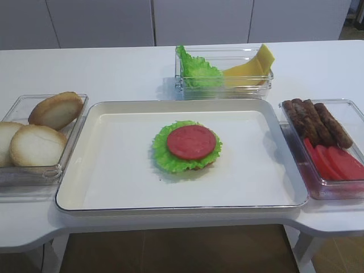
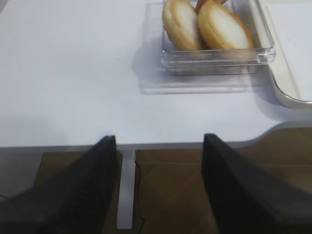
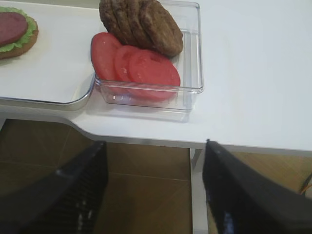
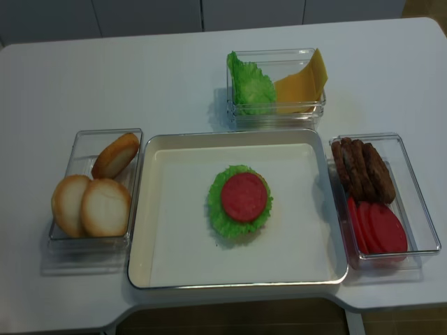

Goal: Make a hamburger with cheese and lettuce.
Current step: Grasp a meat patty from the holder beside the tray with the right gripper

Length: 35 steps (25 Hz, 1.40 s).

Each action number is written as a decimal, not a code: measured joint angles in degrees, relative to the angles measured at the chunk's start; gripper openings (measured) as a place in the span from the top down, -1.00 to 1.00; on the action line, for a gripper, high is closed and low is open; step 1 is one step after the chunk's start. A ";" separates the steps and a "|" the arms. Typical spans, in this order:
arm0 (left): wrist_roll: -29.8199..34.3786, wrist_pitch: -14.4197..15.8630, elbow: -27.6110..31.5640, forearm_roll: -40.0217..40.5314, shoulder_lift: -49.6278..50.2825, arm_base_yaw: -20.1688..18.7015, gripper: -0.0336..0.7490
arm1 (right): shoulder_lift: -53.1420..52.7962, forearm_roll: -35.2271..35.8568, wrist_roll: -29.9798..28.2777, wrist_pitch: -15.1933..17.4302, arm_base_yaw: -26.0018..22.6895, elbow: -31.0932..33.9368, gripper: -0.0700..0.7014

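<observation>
Both grippers hung a little higher than the counter top, seen only in their wrist views: the left gripper (image 2: 158, 187) and right gripper (image 3: 155, 187) each had fingers spread wide, empty, their tips cut off. On the tray (image 1: 114, 187) at the counter's middle sat the hamburger (image 1: 187, 145), so far bun base, lettuce and a red slice, well apart from both. Toward the back edge, the cheese (image 1: 248, 67) leaned in a clear box (image 1: 227, 85), partly hidden by lettuce.
</observation>
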 joint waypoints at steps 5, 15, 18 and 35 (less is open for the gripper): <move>0.00 0.00 0.00 0.00 0.00 0.00 -0.15 | 0.00 0.00 0.00 0.00 0.00 0.00 -0.43; 0.00 0.00 0.00 0.00 0.00 0.00 -0.15 | 0.00 0.00 0.00 0.00 0.00 0.00 -0.43; 0.00 0.00 0.00 0.00 0.00 0.00 -0.15 | 0.00 0.00 0.00 0.00 0.00 0.00 -0.43; 0.00 0.00 0.00 0.00 0.00 0.00 -0.15 | 0.00 0.00 0.00 0.00 0.00 0.00 -0.43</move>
